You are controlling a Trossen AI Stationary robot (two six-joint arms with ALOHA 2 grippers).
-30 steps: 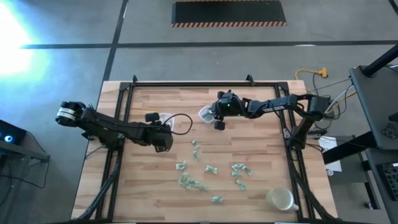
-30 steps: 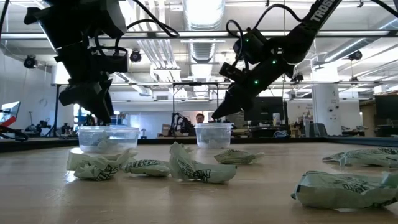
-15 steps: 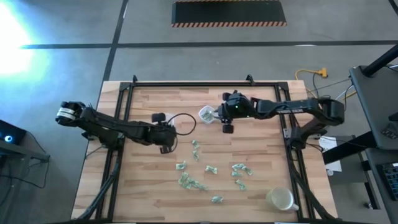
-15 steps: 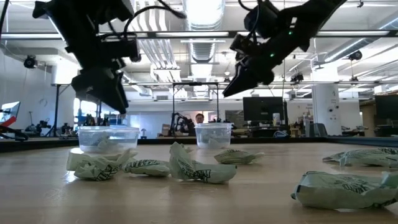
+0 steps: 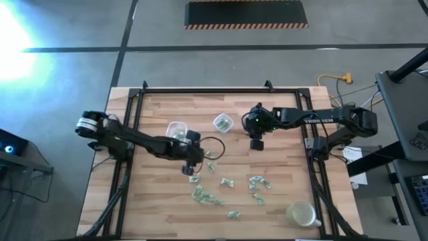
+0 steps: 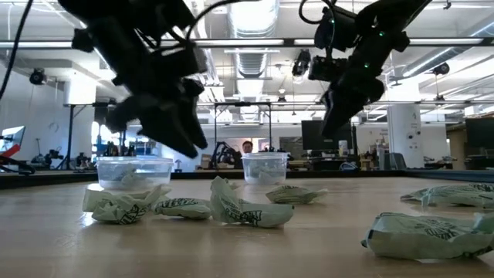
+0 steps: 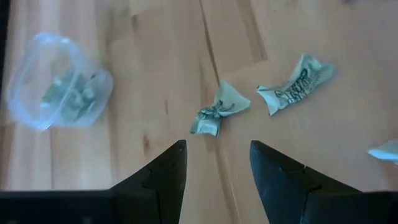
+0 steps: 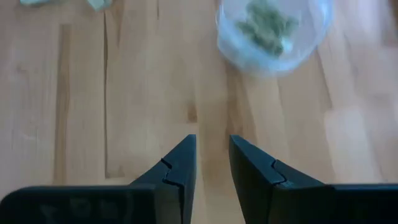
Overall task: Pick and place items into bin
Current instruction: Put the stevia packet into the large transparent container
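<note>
Two containers (image 5: 176, 129) side by side, items (image 5: 227, 182) scattered in front

Robotics lab: exposed ceiling ducts (image 6: 251, 58), monitors (image 6: 315, 137).

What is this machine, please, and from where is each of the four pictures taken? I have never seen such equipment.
It is a robot with two dark arms at a wooden table. One picture looks straight down, one looks level across the tabletop, and two come from cameras on the wrists. Small green-and-white wrapped items lie scattered on the wood. Two clear containers already hold some pieces. The left gripper is open above one item and holds nothing. The right gripper, near the second container, has a narrow gap between its fingers and is also empty.
</note>
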